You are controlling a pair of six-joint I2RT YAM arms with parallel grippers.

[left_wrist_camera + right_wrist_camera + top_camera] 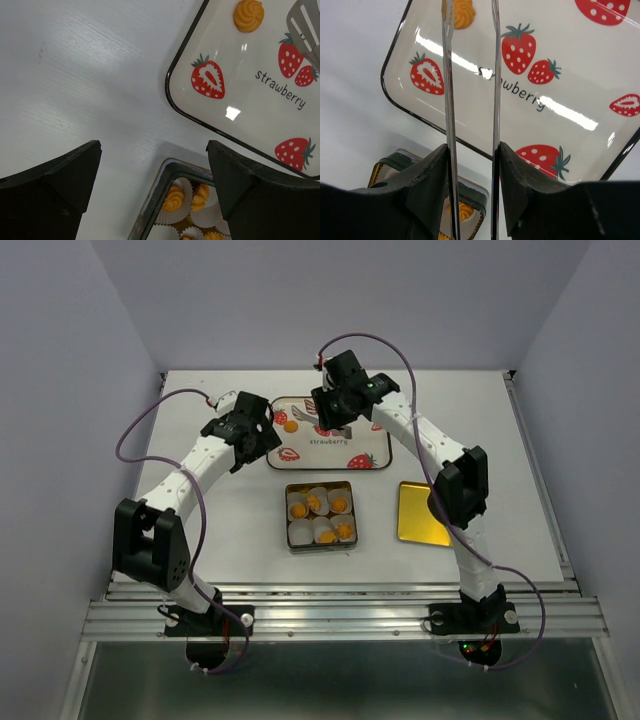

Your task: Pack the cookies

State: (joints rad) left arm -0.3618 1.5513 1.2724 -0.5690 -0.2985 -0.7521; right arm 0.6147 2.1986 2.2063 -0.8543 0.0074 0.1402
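Observation:
One orange-yellow cookie (291, 426) lies on the strawberry-printed tray (340, 452), near its left end. Several more cookies (314, 502) sit in white paper cups inside the open tin (288, 520). My right gripper (328, 418) is shut on metal tongs (447, 100), whose two arms stand apart. In the right wrist view the tray cookie (463, 12) shows between the arms at the top edge. In the left wrist view a tong tip (306, 27) is just right of that cookie (248, 15), apart from it. My left gripper (262, 437) is open and empty, above the table left of the tray.
A flat gold lid (423, 512) lies to the right of the tin. The tin's far left corner (160, 200) shows between my left fingers. White walls close in the table on three sides.

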